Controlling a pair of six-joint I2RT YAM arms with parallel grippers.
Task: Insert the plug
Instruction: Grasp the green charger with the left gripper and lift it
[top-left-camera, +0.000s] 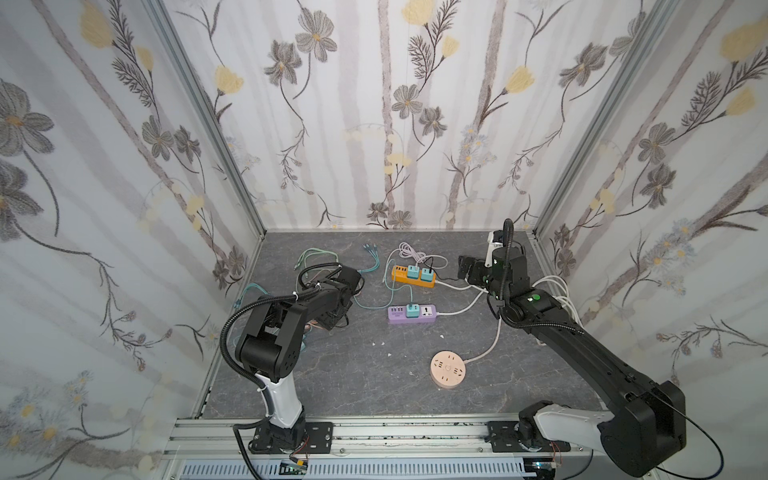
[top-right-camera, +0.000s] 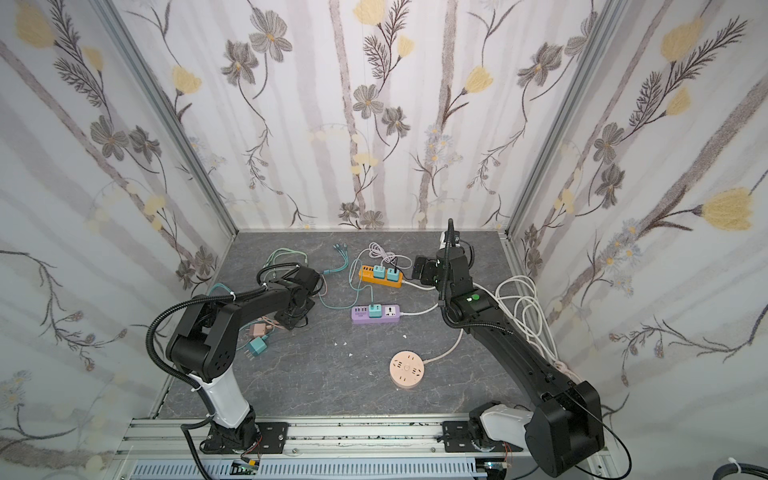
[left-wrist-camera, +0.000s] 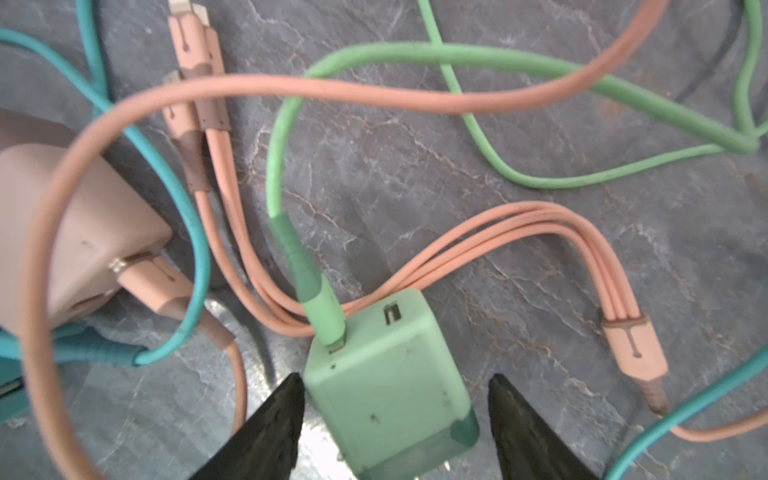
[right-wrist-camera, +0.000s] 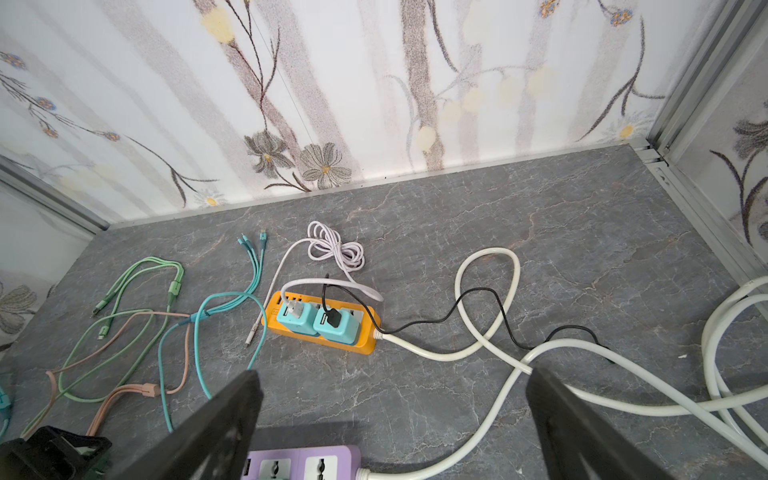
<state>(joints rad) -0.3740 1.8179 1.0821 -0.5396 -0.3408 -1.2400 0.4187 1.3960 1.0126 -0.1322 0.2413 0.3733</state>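
One green plug (left-wrist-camera: 386, 374) lies on the grey table (left-wrist-camera: 415, 187) at its left side, green cable (left-wrist-camera: 291, 249) in its port, pink cables (left-wrist-camera: 498, 220) just beside it. Step: grasp, not yet made. Left gripper (left-wrist-camera: 395, 378) straddles the plug, jaws apart, one finger (left-wrist-camera: 286, 407) just beside a wall, the other clear. Next move likely needs a square squeeze, a lift, then a carry to the purple strip (top-left-camera: 412, 313) and its free socket. Left arm (top-left-camera: 291, 307) is folded, wrist pitched down. Right gripper (right-wrist-camera: 395, 372) hovers wide apart, empty, off to the right of that strip.
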